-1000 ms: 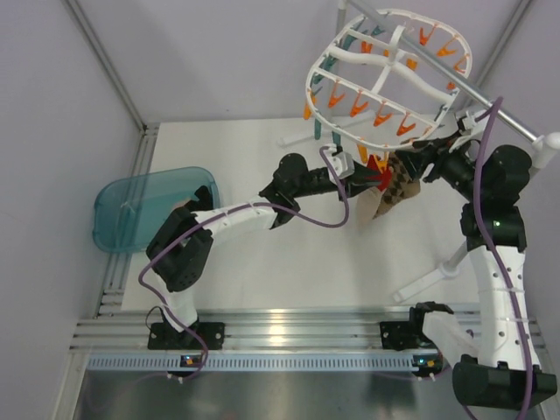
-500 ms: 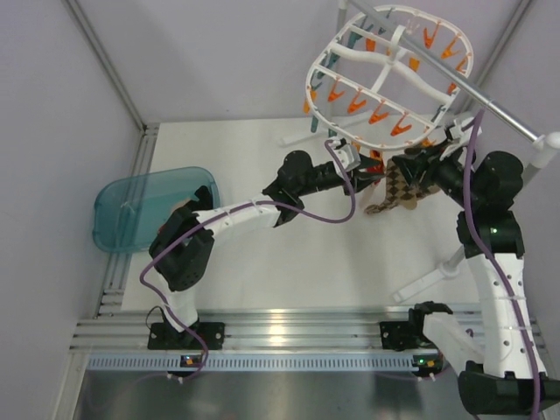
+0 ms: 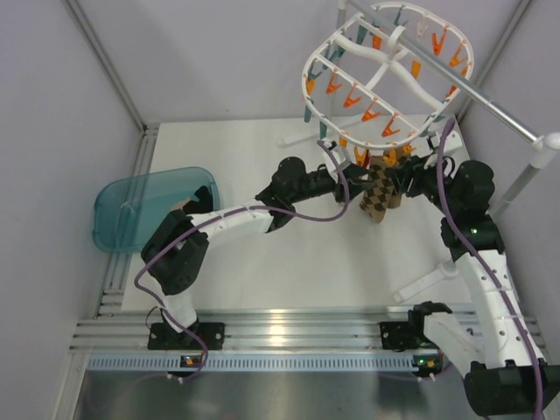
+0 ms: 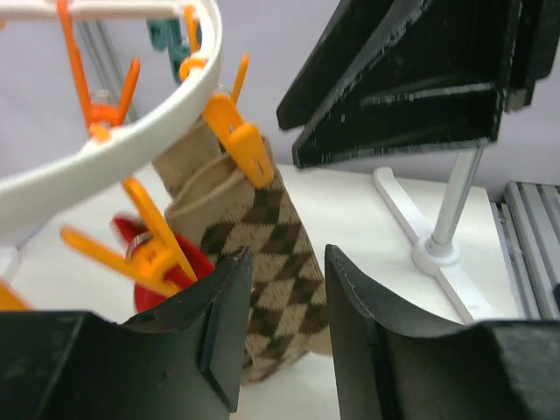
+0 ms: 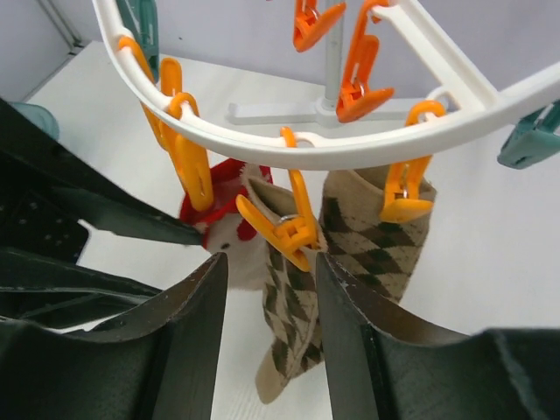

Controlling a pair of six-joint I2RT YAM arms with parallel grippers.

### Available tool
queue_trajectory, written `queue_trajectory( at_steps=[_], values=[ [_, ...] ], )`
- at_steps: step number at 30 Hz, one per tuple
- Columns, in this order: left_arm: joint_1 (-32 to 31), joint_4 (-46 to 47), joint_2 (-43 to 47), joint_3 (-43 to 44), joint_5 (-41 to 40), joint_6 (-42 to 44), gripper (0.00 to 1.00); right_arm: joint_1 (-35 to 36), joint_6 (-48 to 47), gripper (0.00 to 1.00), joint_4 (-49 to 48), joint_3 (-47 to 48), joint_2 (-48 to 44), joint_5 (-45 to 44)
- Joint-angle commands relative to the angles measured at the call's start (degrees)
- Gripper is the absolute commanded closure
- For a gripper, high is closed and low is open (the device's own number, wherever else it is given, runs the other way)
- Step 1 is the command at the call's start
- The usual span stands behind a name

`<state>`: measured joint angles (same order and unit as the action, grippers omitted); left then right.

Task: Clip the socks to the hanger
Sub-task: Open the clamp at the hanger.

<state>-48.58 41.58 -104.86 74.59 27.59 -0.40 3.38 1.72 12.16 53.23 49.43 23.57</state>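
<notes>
The left gripper's [image 4: 287,262] black fingers stand slightly apart, pinching nothing; the right gripper's [image 5: 271,262] blocky fingers are likewise parted and empty. Beyond both gaps hang two knitted argyle socks [image 5: 376,245] of brown and cream diamonds, each nipped by an orange plastic peg [image 5: 282,229]. Just beside them hangs one red-tipped sock [image 5: 223,206], under the curved white plastic rim of the hanger [image 5: 289,147]; whether a peg grips it I cannot tell. A teal peg [image 5: 529,144] hangs farther along the rim.
</notes>
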Motion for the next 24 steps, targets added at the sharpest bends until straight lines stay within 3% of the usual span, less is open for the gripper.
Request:
queue_trajectory(
  at_steps=[1, 6, 9, 20, 24],
  values=[
    [3.0, 1.5, 8.2, -5.0, -0.8, -7.7, 0.56, 0.6, 0.6, 0.55, -6.1, -0.5, 0.5, -4.8],
    [8.2, 0.1, 14.7, -11.5, -6.3, -14.4, 0.49, 0.6, 1.2, 0.55, -7.8, -0.1, 2.7, -7.0],
    [8.9, -2.8, 15.0, -11.5, -8.4, -12.3, 0.48, 0.6, 1.1, 0.55, -8.2, 0.5, 3.7, -7.7],
    [10.7, 3.4, 3.3, -2.5, -12.0, -8.0, 0.42, 0.3, 0.2, 0.55, -7.3, 3.5, 5.9, -8.4],
    [10.7, 5.2, 0.8, 0.4, -15.5, -7.2, 0.41, -0.2, 0.5, 0.55, -6.0, 4.2, 4.6, -4.3]
  ],
)
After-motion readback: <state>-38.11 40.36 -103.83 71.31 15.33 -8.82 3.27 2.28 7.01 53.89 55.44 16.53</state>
